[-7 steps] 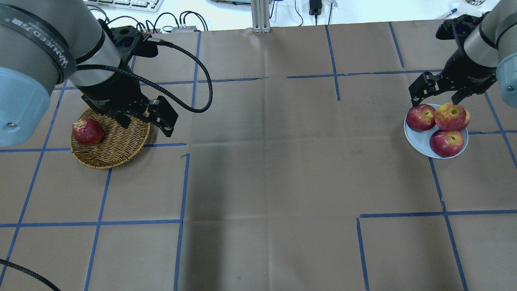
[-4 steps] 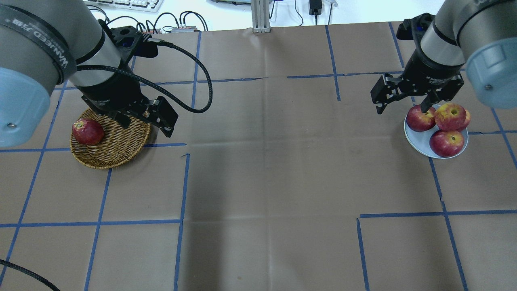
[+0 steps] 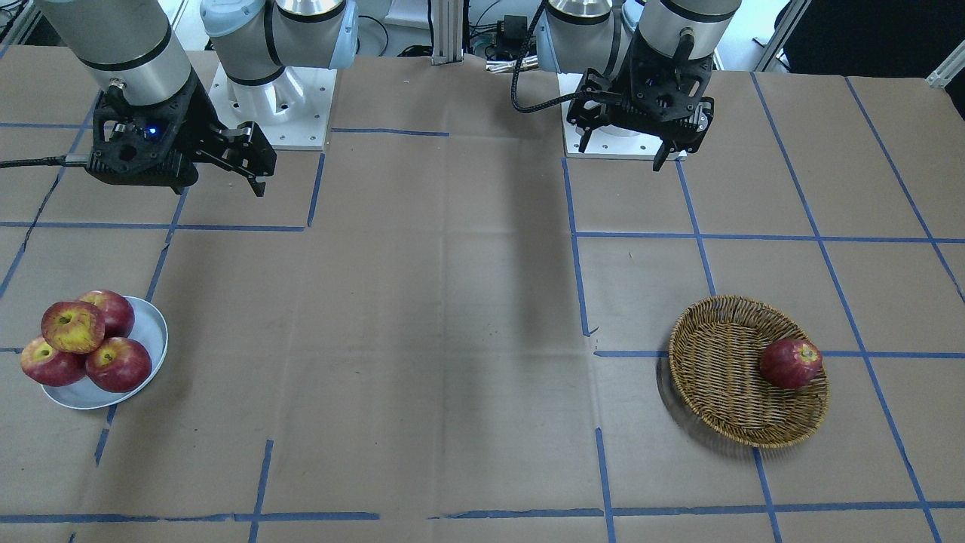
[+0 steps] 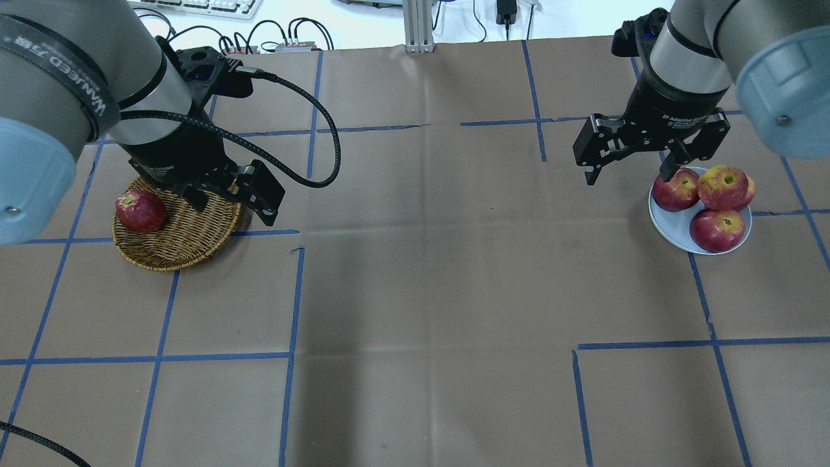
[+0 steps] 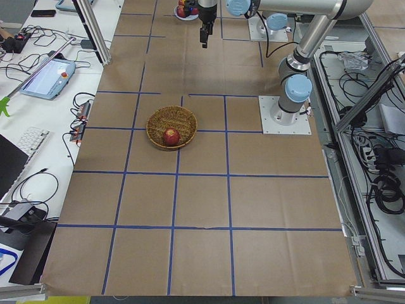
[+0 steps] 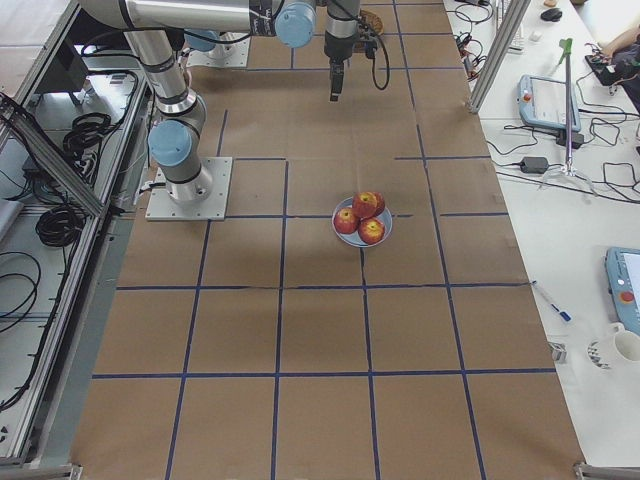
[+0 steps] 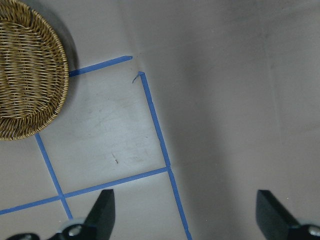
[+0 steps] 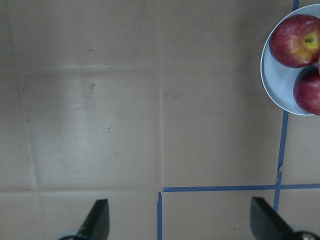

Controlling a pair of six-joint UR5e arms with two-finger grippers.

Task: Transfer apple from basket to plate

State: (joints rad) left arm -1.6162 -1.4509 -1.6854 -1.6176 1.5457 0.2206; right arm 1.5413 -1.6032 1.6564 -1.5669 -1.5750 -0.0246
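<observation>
The pale, yellow-streaked apple (image 4: 722,187) sits on top of three darker red apples on the grey-white plate (image 4: 674,224) at the right; it also shows in the front view (image 3: 73,326). My right gripper (image 4: 630,170) is open and empty, hovering just left of the plate, whose edge (image 8: 275,85) shows in the right wrist view. The wicker basket (image 4: 188,240) at the left holds one dark red apple (image 4: 141,211). My left gripper (image 7: 186,212) is open and empty, raised over bare table, to the right of the basket and nearer me.
Brown paper with blue tape lines (image 4: 292,292) covers the table. Cables and a keyboard (image 4: 214,6) lie beyond the far edge. A metal post (image 4: 418,26) stands at the back centre.
My right gripper has moved left, from over the plate's far side to beside its left edge, staying open. The left arm has shifted only slightly.
</observation>
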